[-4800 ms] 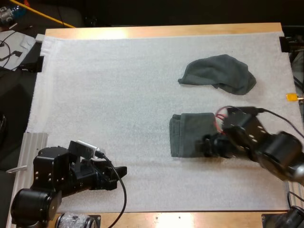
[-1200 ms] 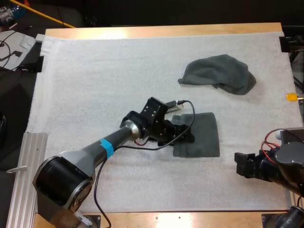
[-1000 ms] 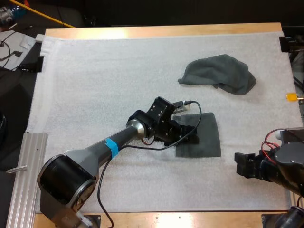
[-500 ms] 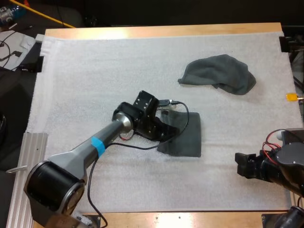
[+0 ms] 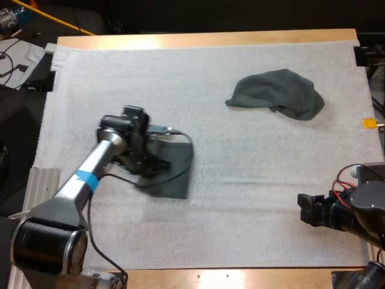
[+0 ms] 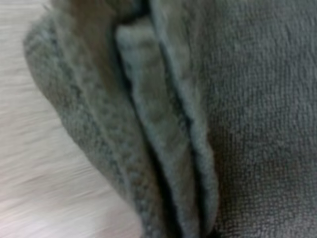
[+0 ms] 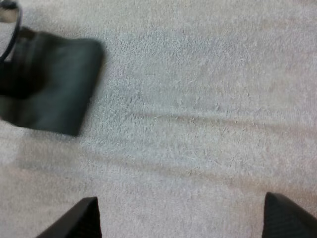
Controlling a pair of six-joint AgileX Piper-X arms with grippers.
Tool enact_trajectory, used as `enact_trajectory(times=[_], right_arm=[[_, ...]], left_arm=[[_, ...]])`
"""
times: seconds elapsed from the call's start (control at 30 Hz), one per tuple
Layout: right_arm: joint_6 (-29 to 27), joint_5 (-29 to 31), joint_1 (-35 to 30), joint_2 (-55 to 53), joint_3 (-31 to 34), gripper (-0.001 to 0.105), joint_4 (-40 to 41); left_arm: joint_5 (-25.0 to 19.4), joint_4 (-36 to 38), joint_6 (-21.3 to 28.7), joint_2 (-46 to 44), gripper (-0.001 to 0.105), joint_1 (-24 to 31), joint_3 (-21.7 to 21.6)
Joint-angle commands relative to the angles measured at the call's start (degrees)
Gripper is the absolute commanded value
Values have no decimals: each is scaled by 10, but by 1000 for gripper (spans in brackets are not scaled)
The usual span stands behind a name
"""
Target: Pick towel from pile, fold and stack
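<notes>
On the high view, the left arm reaches in from 7 o'clock, and the left gripper (image 5: 153, 162) sits on the 9 o'clock edge of the folded towel (image 5: 179, 171). This dark grey-green towel lies on the white mat (image 5: 120, 78), slightly toward 8 o'clock of the mat's middle. Its long side runs roughly from 12 to 6 o'clock, tilted a little.

The left wrist view looks closely at the towel's folded edge. Several layers of terry cloth lie one on another there, with bare mat just beside them. The left gripper clamps the towel and drags it toward 9 o'clock.

The crumpled towel (image 5: 277, 91) lies in a loose mound at about 1 o'clock of the mat's middle. It is well apart from the folded towel and touches neither arm.

The right gripper (image 5: 305, 209) hangs over the mat at about 4 o'clock, near the wooden table (image 5: 204, 38)'s 3 o'clock side and far from both towels. In the right wrist view its two black fingers (image 7: 89, 218) stand wide apart over bare mat, with nothing between them. The folded towel lies well ahead of them, with the left arm's dark shape at its far end.
</notes>
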Motion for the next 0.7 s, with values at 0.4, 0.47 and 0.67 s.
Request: enact_trajectory(times=[0.4,0.47,0.67], right_arm=[[-2,-6,-1,-3,-1,65,0],[-1,-7,0,-2,-1,65,0],[-1,-8,1,-2,-3,65,-1]], left_arm=[[-154,37,85,-24,0,179,-5],[-151,36,85,-25,0,189,-5],[-146,35,86,-28,1,193,-4]])
